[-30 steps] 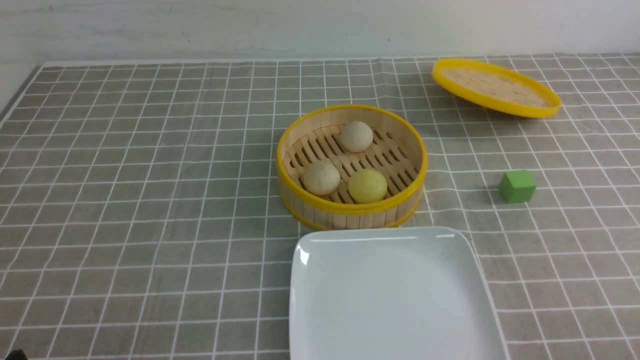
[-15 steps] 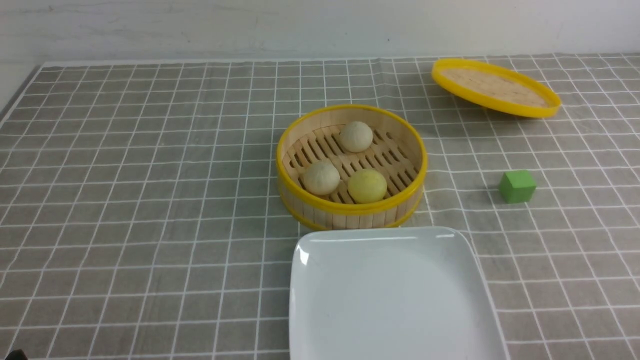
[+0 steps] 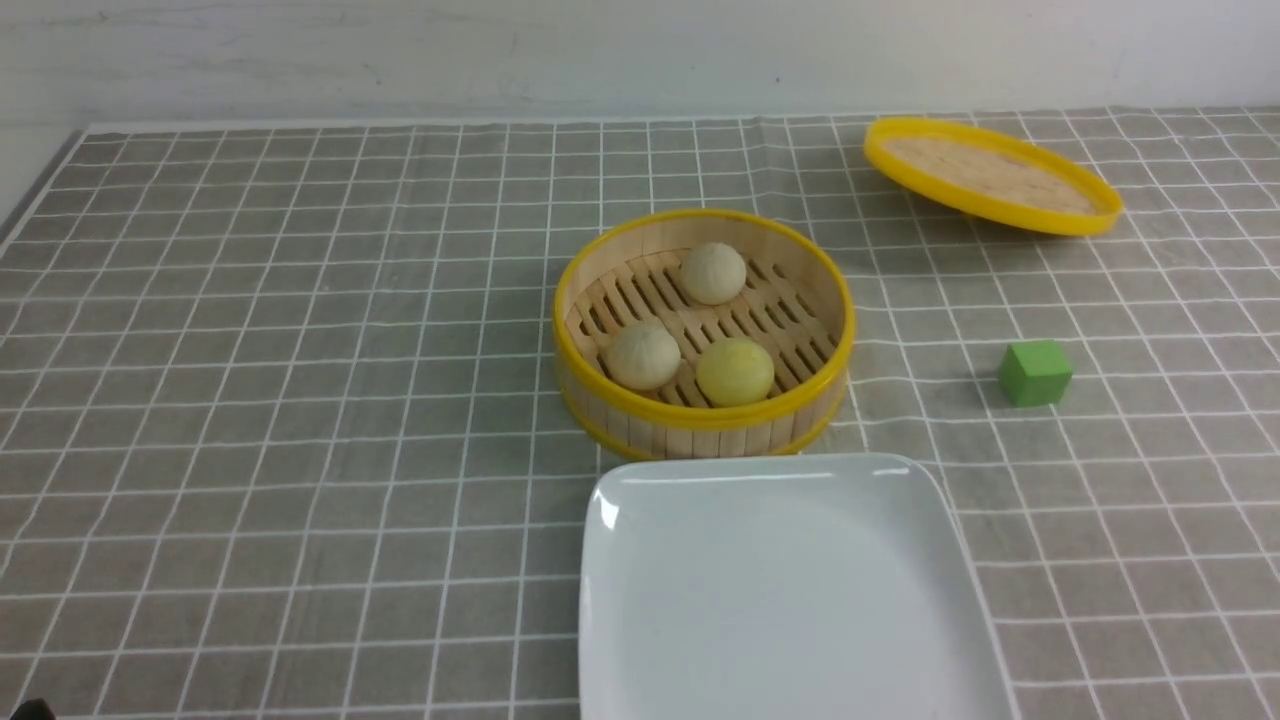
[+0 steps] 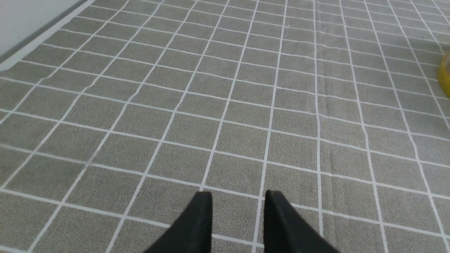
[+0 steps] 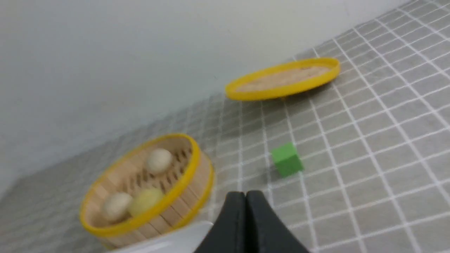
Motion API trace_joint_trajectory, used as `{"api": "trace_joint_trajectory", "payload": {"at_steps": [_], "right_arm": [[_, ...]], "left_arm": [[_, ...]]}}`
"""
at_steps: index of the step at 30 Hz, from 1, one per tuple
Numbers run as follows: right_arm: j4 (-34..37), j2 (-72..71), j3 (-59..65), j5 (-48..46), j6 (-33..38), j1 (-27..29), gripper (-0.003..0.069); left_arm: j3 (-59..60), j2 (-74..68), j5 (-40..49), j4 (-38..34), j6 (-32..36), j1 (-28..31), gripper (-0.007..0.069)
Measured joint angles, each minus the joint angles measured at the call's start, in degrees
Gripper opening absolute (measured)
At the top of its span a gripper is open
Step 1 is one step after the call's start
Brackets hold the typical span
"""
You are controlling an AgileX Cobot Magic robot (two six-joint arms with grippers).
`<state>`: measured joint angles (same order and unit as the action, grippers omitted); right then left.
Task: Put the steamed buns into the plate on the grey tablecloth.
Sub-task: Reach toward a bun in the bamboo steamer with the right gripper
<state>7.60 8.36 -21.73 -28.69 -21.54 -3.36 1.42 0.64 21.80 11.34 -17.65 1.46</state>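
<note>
Three steamed buns lie in a round yellow-rimmed bamboo steamer basket (image 3: pixel 700 425): a beige one (image 3: pixel 712 272) at the back, a beige one (image 3: pixel 643 354) at the front left, a yellow one (image 3: pixel 735 371) at the front right. The white square plate (image 3: pixel 790 590) sits empty on the grey tablecloth (image 3: pixel 250 400), just in front of the basket. Neither gripper shows in the front view. My left gripper (image 4: pixel 238 195) is open over bare cloth. My right gripper (image 5: pixel 245 193) is shut and empty, near the plate's corner (image 5: pixel 175 239), with the basket (image 5: pixel 182 196) and buns (image 5: pixel 159 160) ahead.
A yellow-rimmed round lid (image 3: pixel 990 175) rests tilted at the back right. A green cube (image 3: pixel 1034 372) stands right of the basket and also shows in the right wrist view (image 5: pixel 287 159). A yellow rim (image 4: pixel 444 73) shows at the edge of the left wrist view.
</note>
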Motion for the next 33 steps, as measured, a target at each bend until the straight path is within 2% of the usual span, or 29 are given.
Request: {"api": "trace_joint_trajectory", "payload": {"at_steps": [3, 4, 6, 10, 11, 14, 16, 18, 19, 20, 22, 23, 25, 27, 28, 30, 33], "right_arm": [[-4.02, 8.21, -6.76, -10.81, 3.94, 0.0, -0.0013], [-4.18, 11.39, -8.64, -13.61, 5.51, 0.0, -0.0013], [-3.65, 16.6, -11.15, -16.77, 8.0, 0.0, -0.0012], [1.49, 28.89, -14.97, -21.47, 15.05, 0.0, -0.0008], [1.87, 29.48, -15.07, -21.47, 15.45, 0.0, -0.0006], [9.3, 38.92, -15.77, -22.19, 23.52, 0.0, 0.0015], [12.96, 42.7, -16.16, -22.19, 28.22, 0.0, 0.0034], [18.06, 46.46, -17.57, -22.19, 34.11, 0.0, 0.0069], [18.56, 46.46, -17.76, -22.19, 34.73, 0.0, 0.0074], [22.84, 50.2, -19.94, -22.19, 40.06, 0.0, 0.0113], [25.14, 52.21, -21.46, -22.19, 42.72, 0.0, 0.0137], [28.92, 55.74, -24.68, -22.33, 46.41, -0.17, 0.0183], [31.65, 60.7, -28.86, -22.6, 48.62, -1.74, 0.0232], [32.44, 65.98, -33.4, -22.73, 49.36, -4.99, 0.0269], [32.44, 66.52, -33.4, -22.73, 49.36, -4.99, 0.0275], [31.45, 72.89, -38.96, -22.36, 49.32, -10.02, 0.03], [26.9, 80.5, -46.12, -20.73, 46.36, -15.61, 0.0313]], "left_arm": [[0.0, 0.0, -0.67, -0.58, -2.49, 0.0, 0.0241], [0.15, 0.0, -1.45, -2.55, -4.81, 0.0, 0.0241], [0.24, 0.0, -3.64, -11.33, -14.04, 0.0, 0.0241], [0.24, 0.0, -8.49, -26.55, -31.35, 0.0, 0.0241], [0.24, 0.0, -8.49, -27.03, -31.96, 0.0, 0.0241], [0.24, 0.0, -11.71, -30.83, -38.0, 0.0, 0.0237], [0.24, 0.0, -13.6, -32.11, -38.65, 0.0, 0.0223], [-1.04, 0.0, -13.75, -32.28, -38.23, -0.46, 0.0188], [-1.68, 0.0, -13.57, -32.18, -37.75, -0.66, 0.0183], [-5.6, 0.0, -10.88, -30.67, -34.42, -1.62, 0.0129], [-8.85, -0.49, -8.6, -28.95, -30.94, -2.46, 0.0094], [-15.41, -3.19, -2.6, -26.87, -25.46, -3.64, 0.0034], [-21.66, -9.55, 5.5, -25.34, -20.42, -5.11, 0.0006], [-27.94, -17.56, 16.03, -24.77, -14.42, -6.21, 0.0002], [-27.94, -17.56, 16.03, -24.77, -14.42, -6.21, 0.0002], [-33.3, -27.72, 26.21, -24.56, -7.61, -6.63, 0.0002], [-37.05, -37.14, 32.13, -24.56, -2.36, -6.63, 0.0002]]}}
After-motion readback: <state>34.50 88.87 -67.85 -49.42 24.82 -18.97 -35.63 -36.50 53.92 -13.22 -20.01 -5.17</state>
